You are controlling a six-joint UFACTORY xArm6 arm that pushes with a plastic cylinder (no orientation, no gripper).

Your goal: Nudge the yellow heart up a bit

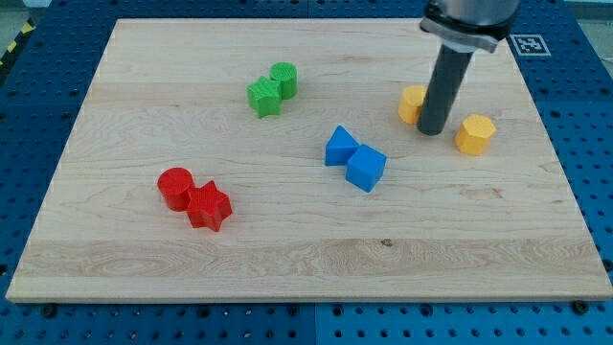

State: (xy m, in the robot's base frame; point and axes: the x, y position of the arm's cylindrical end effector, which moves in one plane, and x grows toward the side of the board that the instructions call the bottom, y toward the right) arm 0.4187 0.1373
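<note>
A pale wooden board (306, 259) lies on a blue perforated table (29, 86) that frames it on every side, and a black-and-white marker tag (530, 44) sits on the table near the view's top right corner.

Toward the view's left, low on the board, a red plastic cylinder (175, 188) touches a red star-shaped block (209, 206) just to its lower right. Higher up and further right, a green star-shaped block (263, 97) touches a green cylinder (283, 79) at its upper right. Near the middle, two blue blocks stand against each other: a blue block of angular shape (339, 147) and, at its lower right, a blue cube (366, 167).

On the view's right, a yellow block (412, 103) is partly hidden behind my rod, so I cannot tell whether it is the heart. My tip (435, 130) rests on the board right against that block's right side. Further right, apart from my tip, sits a second yellow block with faceted sides (474, 134); its exact shape is also unclear. My tip stands between the two yellow blocks, nearer the left one.

The arm carries no pincer, only the straight dark rod, so there is nothing to release or clench.
</note>
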